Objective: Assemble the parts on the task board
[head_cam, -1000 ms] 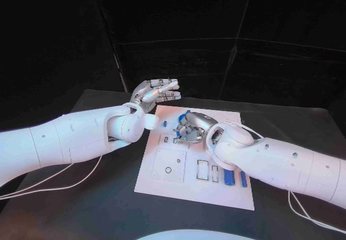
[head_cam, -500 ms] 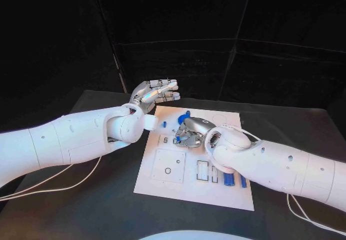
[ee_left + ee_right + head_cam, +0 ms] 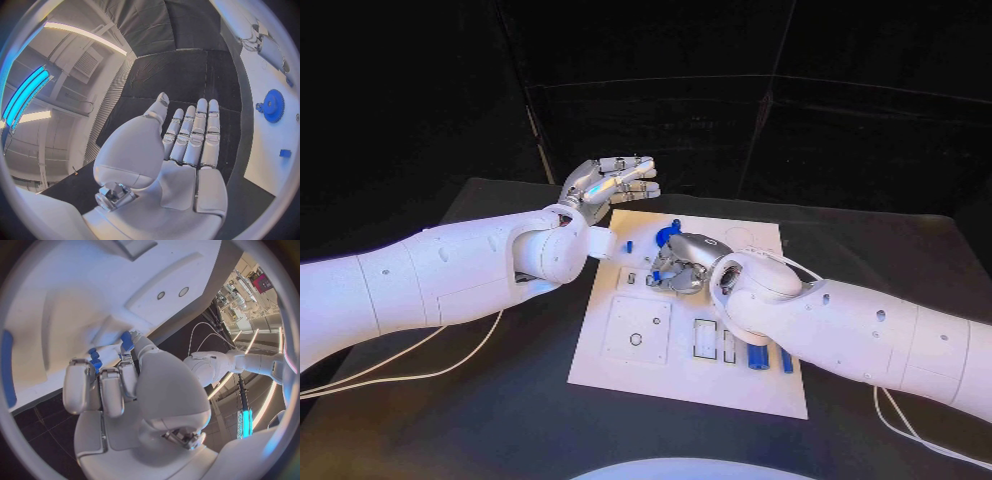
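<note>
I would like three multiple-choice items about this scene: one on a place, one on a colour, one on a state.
1. Where is the right hand?
A. over the task board
B. off the table
C. on the left arm

2. What colour is the gear on the board?
A. red
B. blue
C. green

3. How is the left hand?
A. gripping a gear
B. pressing on the board
C. raised, fingers straight, holding nothing

Answers:
1. A, the head view shows it low over the white plate's middle.
2. B, the left wrist view shows a blue toothed wheel.
3. C, the left wrist view shows a bare palm and straight fingers.
</note>
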You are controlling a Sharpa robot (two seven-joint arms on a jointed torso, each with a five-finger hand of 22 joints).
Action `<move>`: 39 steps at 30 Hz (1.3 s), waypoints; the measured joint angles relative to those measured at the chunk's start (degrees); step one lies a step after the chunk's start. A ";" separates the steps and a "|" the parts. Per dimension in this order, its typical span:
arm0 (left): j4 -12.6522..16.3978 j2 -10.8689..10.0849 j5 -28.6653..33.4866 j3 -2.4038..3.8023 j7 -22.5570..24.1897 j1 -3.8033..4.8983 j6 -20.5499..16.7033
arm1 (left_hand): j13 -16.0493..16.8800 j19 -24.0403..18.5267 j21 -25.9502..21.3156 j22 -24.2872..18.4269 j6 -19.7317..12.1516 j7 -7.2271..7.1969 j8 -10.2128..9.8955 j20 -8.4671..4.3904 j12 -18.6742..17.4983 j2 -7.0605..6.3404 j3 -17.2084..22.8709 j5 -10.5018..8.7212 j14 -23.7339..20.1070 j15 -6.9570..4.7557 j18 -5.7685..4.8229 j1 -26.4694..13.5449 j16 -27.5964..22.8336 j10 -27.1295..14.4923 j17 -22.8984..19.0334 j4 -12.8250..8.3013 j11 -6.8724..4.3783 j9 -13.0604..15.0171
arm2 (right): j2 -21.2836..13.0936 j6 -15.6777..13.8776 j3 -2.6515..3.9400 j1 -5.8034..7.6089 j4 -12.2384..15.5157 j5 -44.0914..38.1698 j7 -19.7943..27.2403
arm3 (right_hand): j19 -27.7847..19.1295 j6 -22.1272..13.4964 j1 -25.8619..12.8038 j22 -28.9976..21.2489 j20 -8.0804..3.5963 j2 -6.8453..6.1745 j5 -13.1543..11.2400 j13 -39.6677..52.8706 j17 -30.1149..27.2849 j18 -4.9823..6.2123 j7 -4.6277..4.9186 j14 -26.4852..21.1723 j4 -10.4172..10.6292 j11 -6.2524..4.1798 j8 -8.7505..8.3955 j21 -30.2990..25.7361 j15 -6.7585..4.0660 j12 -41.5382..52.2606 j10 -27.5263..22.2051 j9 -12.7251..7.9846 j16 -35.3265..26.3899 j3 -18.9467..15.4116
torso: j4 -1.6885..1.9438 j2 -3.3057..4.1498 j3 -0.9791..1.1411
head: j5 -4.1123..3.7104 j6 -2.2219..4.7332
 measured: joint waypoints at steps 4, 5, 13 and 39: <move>0.00 -0.01 0.01 0.00 0.00 0.00 0.01 | 0.00 0.00 0.00 0.00 0.00 0.00 0.00 0.00 0.00 0.00 0.00 0.00 0.00 0.00 0.00 0.00 0.00 0.00 0.00 0.00 0.00 0.00 | -0.09 0.00 0.01 -0.04 0.03 -0.05 -0.02 | 0.00 -0.06 -0.14 0.00 0.00 -0.15 0.84 -0.01 0.00 0.01 -0.06 0.00 0.02 -0.13 0.00 0.00 0.00 0.00 -0.13 -0.05 0.00 0.00 | 0.00 -0.01 0.00 | 0.02 -0.01; 0.00 -0.02 0.01 0.00 0.00 0.00 0.01 | 0.00 0.00 0.00 0.00 0.00 0.00 0.00 0.00 0.00 0.00 0.00 0.00 0.00 0.00 0.00 0.00 0.00 0.00 0.00 0.00 0.00 0.00 | -0.11 0.00 0.02 -0.06 0.05 -0.06 -0.04 | 0.00 -0.09 -0.14 0.00 0.00 -0.15 1.00 -0.01 -0.01 0.00 -0.09 0.00 -0.02 -0.22 0.00 0.00 0.00 -0.01 -0.21 -0.05 0.00 0.10 | 0.00 -0.01 0.00 | 0.02 -0.01; 0.01 -0.02 0.01 0.00 0.00 0.00 0.01 | 0.00 0.00 0.00 0.00 0.00 0.00 0.00 0.00 0.00 0.00 0.16 0.00 0.00 0.00 0.00 0.00 0.00 0.00 0.00 -0.16 0.00 0.00 | -0.24 0.20 0.07 -0.12 0.09 -0.14 -0.10 | 0.00 -0.23 -0.37 0.00 0.00 -0.37 1.41 0.00 -0.01 0.00 -0.22 0.00 0.01 -0.21 -0.06 0.00 0.00 -0.27 -0.21 -0.13 0.00 0.36 | 0.00 -0.01 0.00 | -0.07 -0.15; -0.21 -0.12 0.04 0.00 0.00 0.00 0.04 | 0.00 0.00 0.00 0.00 0.00 0.00 0.00 0.00 0.00 0.00 0.16 0.00 0.00 0.00 0.01 0.00 0.00 0.00 0.00 -0.16 0.00 0.00 | -0.50 1.35 0.14 -0.35 0.25 -0.69 -1.09 | -0.22 -2.47 -2.47 -0.72 0.22 -2.47 0.94 -0.05 -0.03 0.01 1.23 0.00 0.48 0.81 -2.04 0.00 0.00 -2.22 -2.05 -0.71 0.00 0.20 | 0.03 0.01 -0.03 | 0.06 -0.44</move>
